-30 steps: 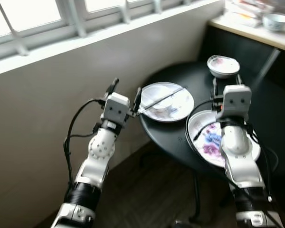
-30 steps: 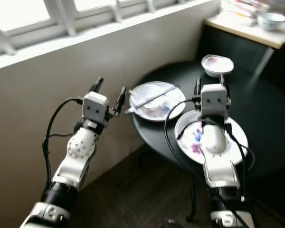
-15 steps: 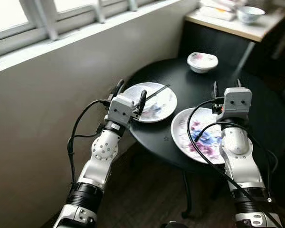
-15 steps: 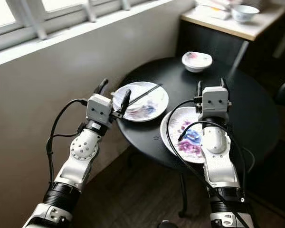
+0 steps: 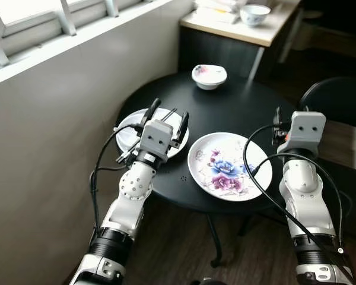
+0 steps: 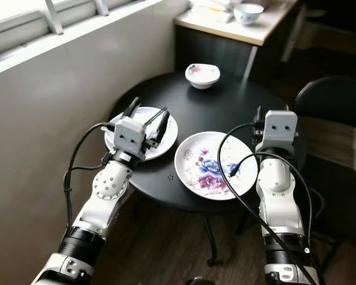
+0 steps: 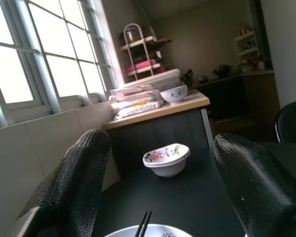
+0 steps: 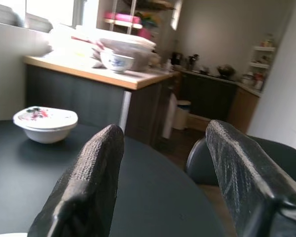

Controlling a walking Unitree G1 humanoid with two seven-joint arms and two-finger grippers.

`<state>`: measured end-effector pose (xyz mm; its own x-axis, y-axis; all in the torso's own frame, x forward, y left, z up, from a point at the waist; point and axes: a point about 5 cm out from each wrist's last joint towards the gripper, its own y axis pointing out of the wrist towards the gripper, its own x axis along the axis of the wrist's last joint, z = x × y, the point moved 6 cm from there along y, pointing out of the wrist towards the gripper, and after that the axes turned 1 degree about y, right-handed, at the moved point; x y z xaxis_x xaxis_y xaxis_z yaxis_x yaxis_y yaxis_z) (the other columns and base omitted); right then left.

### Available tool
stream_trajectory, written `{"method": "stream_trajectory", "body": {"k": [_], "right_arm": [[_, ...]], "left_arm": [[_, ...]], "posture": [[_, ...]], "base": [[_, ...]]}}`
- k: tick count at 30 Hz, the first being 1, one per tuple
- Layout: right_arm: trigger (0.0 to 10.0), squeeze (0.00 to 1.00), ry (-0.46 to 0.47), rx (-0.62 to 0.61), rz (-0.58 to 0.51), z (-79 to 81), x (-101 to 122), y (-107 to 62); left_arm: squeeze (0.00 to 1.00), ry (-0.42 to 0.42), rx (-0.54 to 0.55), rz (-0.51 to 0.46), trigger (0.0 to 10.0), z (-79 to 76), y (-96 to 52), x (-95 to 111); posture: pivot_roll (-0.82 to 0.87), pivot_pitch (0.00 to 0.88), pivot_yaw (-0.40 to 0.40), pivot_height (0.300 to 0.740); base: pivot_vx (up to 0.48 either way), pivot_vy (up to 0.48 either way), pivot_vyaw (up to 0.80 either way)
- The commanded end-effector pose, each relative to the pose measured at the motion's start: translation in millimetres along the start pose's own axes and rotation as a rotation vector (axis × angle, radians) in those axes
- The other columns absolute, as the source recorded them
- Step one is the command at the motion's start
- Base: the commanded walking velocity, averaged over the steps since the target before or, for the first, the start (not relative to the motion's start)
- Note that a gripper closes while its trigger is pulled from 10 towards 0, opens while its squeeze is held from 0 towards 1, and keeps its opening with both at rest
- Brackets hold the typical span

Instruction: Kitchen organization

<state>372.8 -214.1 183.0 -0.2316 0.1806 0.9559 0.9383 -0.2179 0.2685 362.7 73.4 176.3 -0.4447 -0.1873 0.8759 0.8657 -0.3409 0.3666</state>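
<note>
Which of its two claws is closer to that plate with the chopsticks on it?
The left. The left gripper hangs right over the plate with the chopsticks, jaws open. The right gripper is to the right of the flowered plate, at the table's right edge.

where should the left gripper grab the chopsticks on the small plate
Probably at the far ends of the chopsticks, which angle up past the rim of the small plate with air beneath. The left gripper, open above that plate, could come down from above, fingers straddling the pair crosswise, though the near ends stick out past the rim too.
</note>
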Motion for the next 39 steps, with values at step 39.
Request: {"method": "stream_trajectory", "body": {"k": [39], "right_arm": [[10.0,0.0,0.662,0.184,0.635,51.3,-97.3,-33.4]], "left_arm": [[0.0,0.013,-0.007,0.019,10.0,-2.7,3.6,-2.9]], "posture": [[-0.12,0.0,0.01,0.74]], "base": [[0.0,0.0,-0.08]]}}
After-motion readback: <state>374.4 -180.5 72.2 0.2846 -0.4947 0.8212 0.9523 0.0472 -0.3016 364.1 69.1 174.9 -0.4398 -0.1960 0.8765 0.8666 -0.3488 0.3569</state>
